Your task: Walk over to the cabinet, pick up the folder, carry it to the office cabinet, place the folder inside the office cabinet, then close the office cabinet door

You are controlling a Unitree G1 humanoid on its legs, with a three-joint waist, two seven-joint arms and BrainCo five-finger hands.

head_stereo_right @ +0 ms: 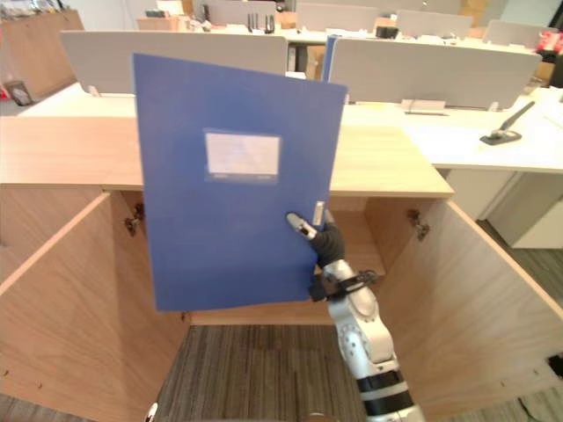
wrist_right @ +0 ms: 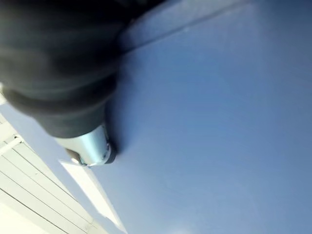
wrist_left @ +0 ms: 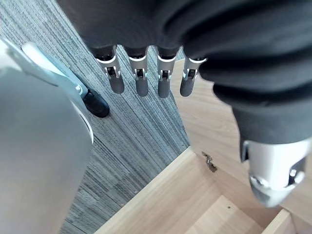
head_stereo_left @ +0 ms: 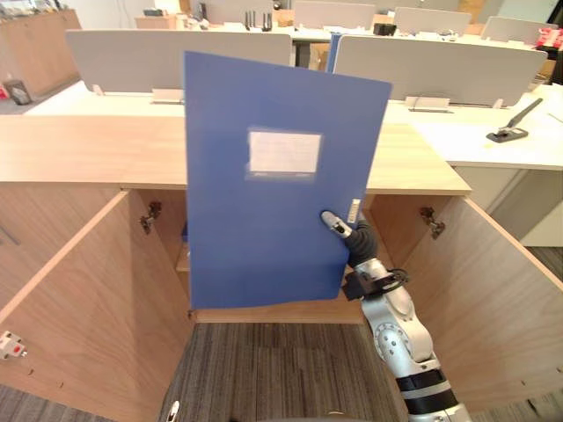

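Before the open office cabinet, the blue folder was held upright in the air, its front cover facing the head camera and tilted slightly. The right hand gripped the folder at its lower right edge. The thumb lay pressed flat on the front cover, as the right wrist view confirmed, while the fingers were hidden behind the folder. The folder's lower edge hung just above the cabinet floor and covered most of the opening.

Both cabinet doors stood swung outward: the left door and the right door, each with a metal hinge at the inner wall. The folder hid most of the cabinet interior. A shelf edge and a sliver of something blue showed just beside the folder's left edge; what that blue item was could not be determined.

A white rectangular label sat on the upper half of the front cover. Its print could not be read.

The left hand hung with straight fingers, holding nothing, above the grey carpet beside the left door.
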